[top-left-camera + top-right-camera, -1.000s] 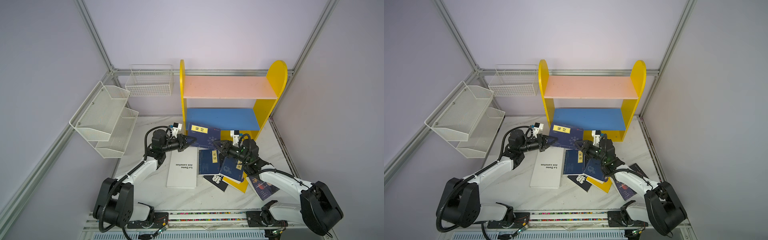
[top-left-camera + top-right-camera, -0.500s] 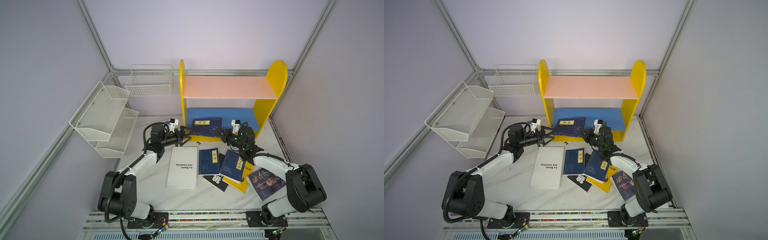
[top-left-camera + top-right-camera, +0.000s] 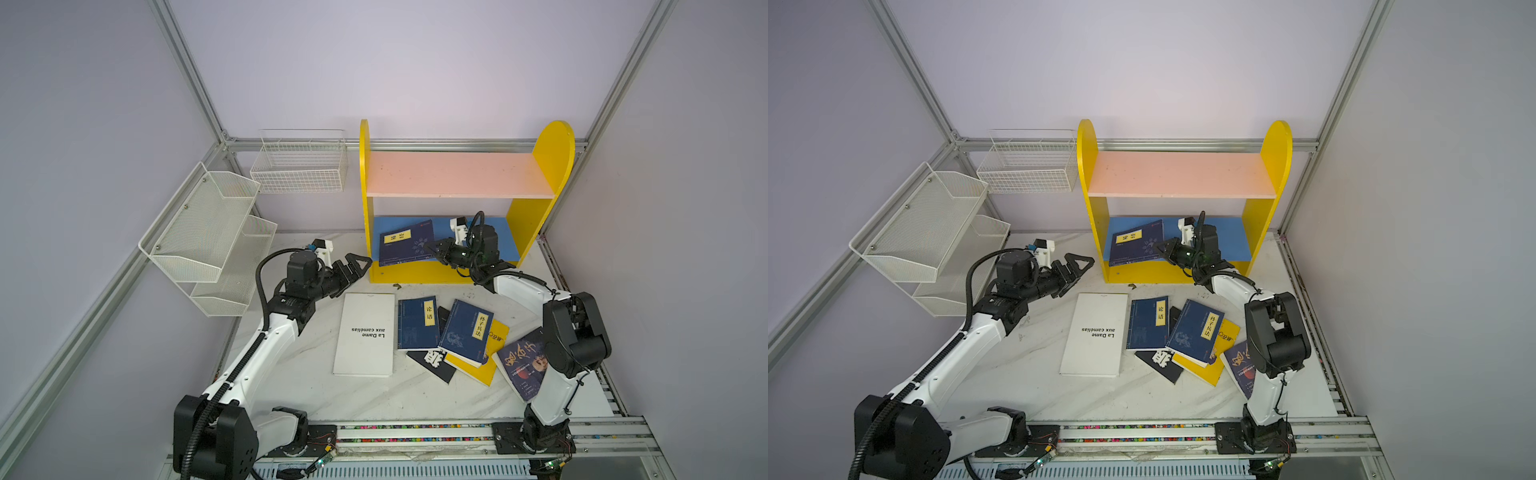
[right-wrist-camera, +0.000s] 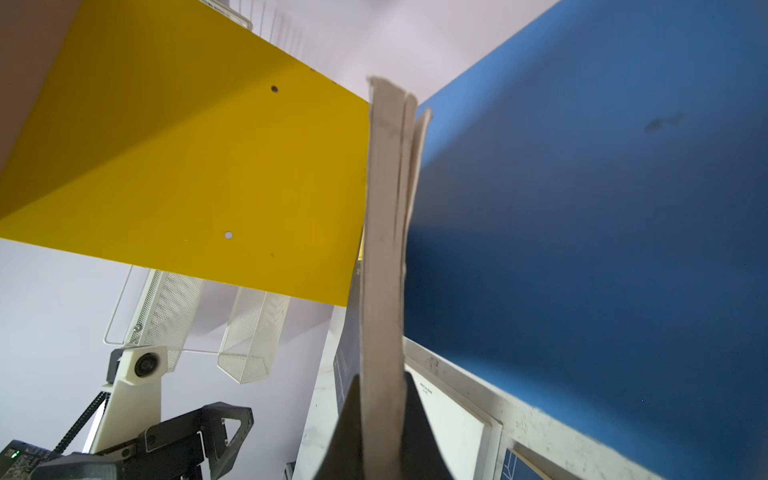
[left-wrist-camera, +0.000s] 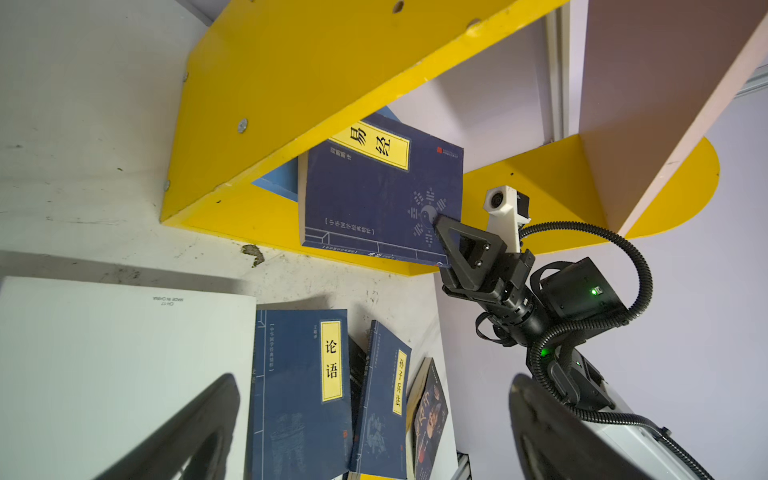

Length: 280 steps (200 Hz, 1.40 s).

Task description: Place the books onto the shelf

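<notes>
Since 1 second ago, my left hand [image 3: 360,268] has let go of the navy book [image 3: 409,243] and backed off to the left of the shelf [image 3: 552,166]. Its jaws stand spread wide with nothing between them, above the counter [image 3: 299,374]. That book has gone from in front of the shelf onto the blue board [image 3: 505,245], at the left end, skewed, its near edge jutting past the front rail [image 3: 415,274]. My right hand [image 3: 434,249] pinches its right edge; the right wrist view shows the page block squeezed between the jaws.

I judge 1 of 7 books nearly placed, needing a push deeper and a release. Left hand and book are near but apart, the left side panel [image 3: 364,187] between them. 6 books lie on the counter, the white one [image 3: 365,332] closest to the left hand.
</notes>
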{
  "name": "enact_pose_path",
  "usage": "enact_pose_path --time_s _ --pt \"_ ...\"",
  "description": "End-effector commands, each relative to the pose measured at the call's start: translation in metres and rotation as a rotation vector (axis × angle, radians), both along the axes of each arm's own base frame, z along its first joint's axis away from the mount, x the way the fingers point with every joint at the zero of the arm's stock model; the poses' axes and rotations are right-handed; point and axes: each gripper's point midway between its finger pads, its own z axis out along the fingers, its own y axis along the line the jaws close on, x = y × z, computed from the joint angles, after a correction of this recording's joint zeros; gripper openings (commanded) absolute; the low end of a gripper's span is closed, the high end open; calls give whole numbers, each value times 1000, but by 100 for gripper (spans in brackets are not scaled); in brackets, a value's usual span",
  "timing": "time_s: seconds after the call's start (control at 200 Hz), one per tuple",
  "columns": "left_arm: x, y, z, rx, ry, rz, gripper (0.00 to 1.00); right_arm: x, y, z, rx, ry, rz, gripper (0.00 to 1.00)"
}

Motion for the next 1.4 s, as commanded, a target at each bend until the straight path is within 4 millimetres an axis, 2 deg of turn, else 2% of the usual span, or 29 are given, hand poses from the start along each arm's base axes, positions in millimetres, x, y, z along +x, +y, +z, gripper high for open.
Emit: enact_pose_path --time_s 0.0,0.32,0.45,0.645,0.885,0.95,0.96,0.98,1.175,1.395 --pt "6 6 37 34 -113 13 100 2 5 13 16 -62 54 5" --pt "32 3 36 67 -114 -5 100 20 3 23 34 -96 -12 5" --pt "39 6 35 63 -121 -1 100 27 3 22 34 -102 -22 5" --pt "48 10 33 44 -129 4 100 39 7 9 52 -76 -35 6" --pt "58 11 34 29 -130 -12 100 49 9 10 79 -97 -56 6" --pt "58 11 40 24 -142 -19 100 50 15 7 67 -96 -50 7" --pt "63 11 30 26 -119 -19 100 50 16 7 63 -96 -48 7" --pt "65 10 26 27 -112 -23 100 50 17 5 54 -95 -47 7" --pt "69 20 29 53 -111 -34 100 46 32 -9 21 -75 -9 7" --pt "74 29 27 41 -106 -35 100 45 32 -16 -4 -60 4 7"
